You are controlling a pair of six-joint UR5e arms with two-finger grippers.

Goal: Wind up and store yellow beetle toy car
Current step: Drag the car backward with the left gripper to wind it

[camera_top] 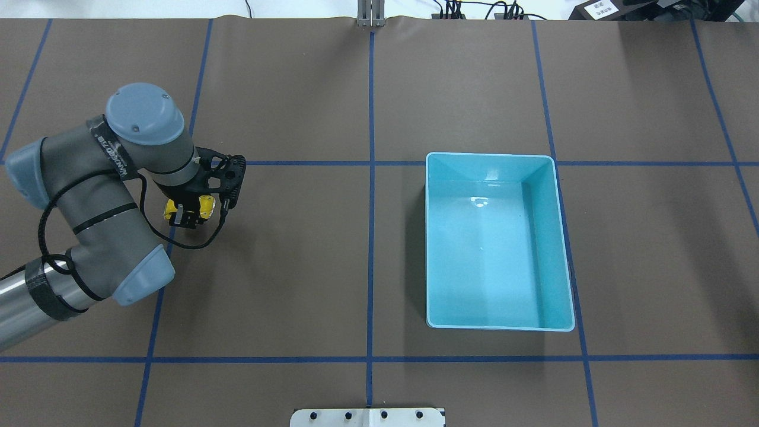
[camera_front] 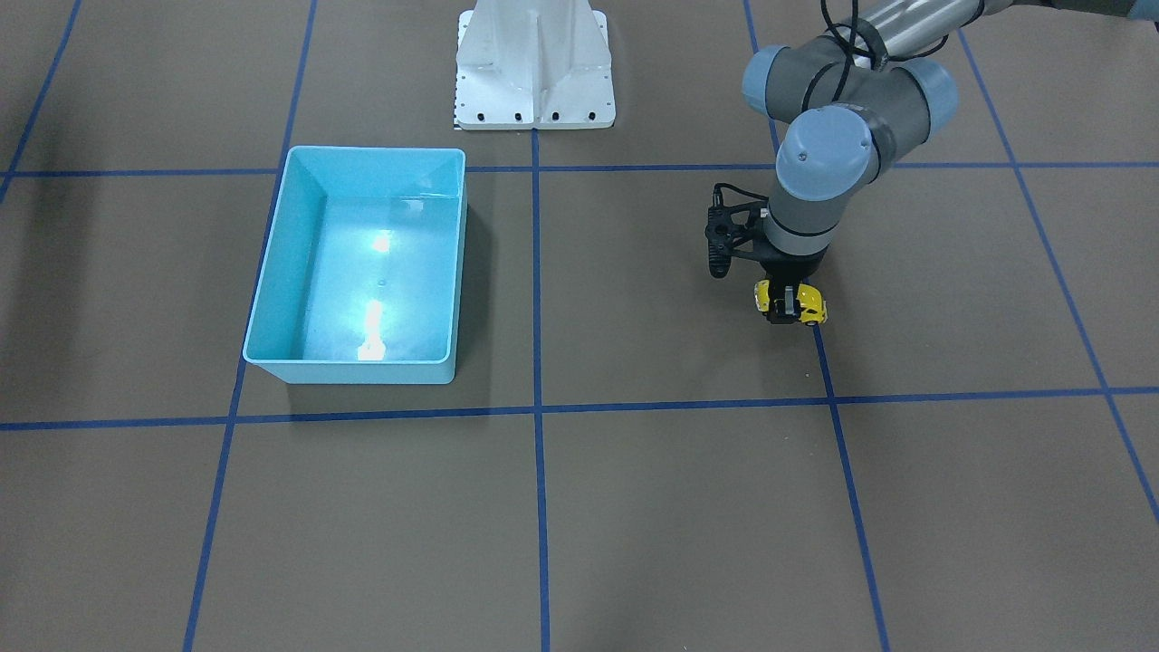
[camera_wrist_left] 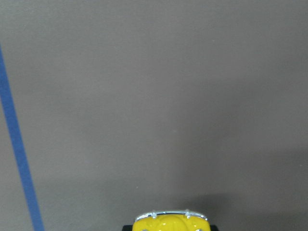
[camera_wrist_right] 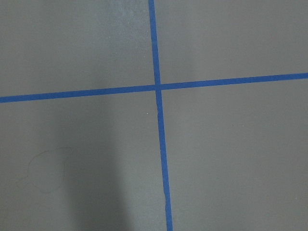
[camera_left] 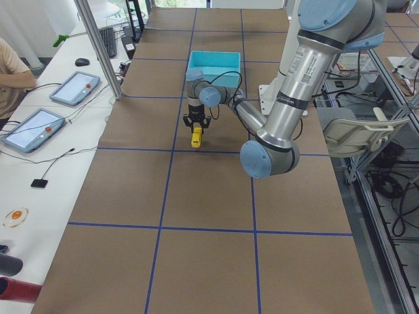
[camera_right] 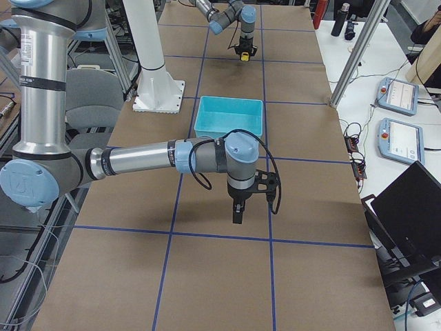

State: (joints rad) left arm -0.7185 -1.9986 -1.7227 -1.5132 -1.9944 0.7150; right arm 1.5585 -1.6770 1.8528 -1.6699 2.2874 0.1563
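Note:
The yellow beetle toy car (camera_front: 812,310) is held just above the brown table by a blue tape line. It also shows in the overhead view (camera_top: 206,206) and at the bottom edge of the left wrist view (camera_wrist_left: 169,223). My left gripper (camera_front: 790,305) points straight down with its fingers closed across the car's middle (camera_top: 185,217). The turquoise bin (camera_top: 492,156) stands empty, well apart on the table's other half. My right gripper (camera_right: 238,212) shows only in the exterior right view, hanging above the table beyond the bin. I cannot tell whether it is open or shut.
The white robot base (camera_front: 534,72) stands at the table's edge behind the bin (camera_front: 349,369). Blue tape lines grid the brown table. Tablets and cables lie on a side bench (camera_left: 72,88) off the table.

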